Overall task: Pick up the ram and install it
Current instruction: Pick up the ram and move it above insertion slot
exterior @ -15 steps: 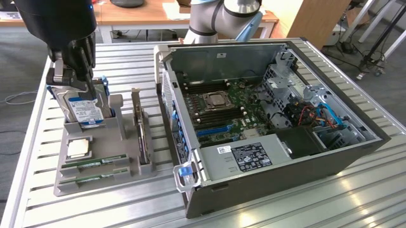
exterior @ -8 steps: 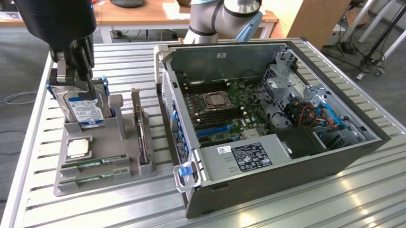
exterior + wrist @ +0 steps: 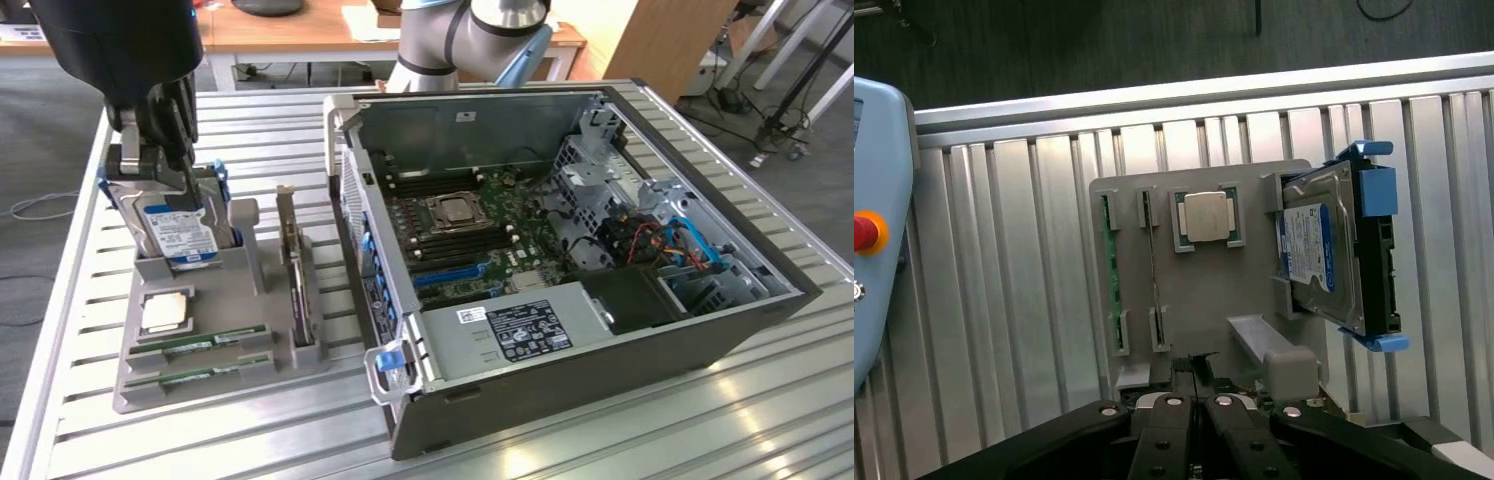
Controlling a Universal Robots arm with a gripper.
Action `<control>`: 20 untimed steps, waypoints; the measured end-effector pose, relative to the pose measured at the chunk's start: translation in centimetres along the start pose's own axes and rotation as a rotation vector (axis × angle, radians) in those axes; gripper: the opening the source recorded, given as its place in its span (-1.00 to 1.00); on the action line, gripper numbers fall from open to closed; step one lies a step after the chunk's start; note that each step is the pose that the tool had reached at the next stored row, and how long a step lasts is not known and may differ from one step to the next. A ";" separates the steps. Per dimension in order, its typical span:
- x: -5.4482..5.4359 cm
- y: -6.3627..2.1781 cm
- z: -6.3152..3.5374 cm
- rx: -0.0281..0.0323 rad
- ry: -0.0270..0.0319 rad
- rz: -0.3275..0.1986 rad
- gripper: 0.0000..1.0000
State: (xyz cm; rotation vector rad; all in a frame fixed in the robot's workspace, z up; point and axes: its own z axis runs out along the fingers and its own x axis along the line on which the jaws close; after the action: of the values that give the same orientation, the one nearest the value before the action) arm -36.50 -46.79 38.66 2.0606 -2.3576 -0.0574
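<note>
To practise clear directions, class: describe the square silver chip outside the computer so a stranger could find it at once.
Find the open computer case on the slatted metal table; beside it, toward the exterior view's left, sits a grey tray. The chip lies in a pocket on that tray, between the upright hard drive and the green memory sticks. It alone is square and silver.

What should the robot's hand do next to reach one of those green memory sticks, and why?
Probably open and go down to the ram. The hand hangs shut and empty high over the holder, almost above the ram lying in its slot.
</note>
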 end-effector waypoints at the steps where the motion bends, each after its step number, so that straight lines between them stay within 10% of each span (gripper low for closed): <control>1: 0.0 0.00 0.00 0.0000 0.0000 0.000 -0.79; 20: 0.0 0.00 0.00 0.0000 0.0000 0.000 -0.40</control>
State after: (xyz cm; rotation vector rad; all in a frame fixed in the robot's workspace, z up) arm -36.50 -46.79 38.66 2.0606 -2.3576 -0.0574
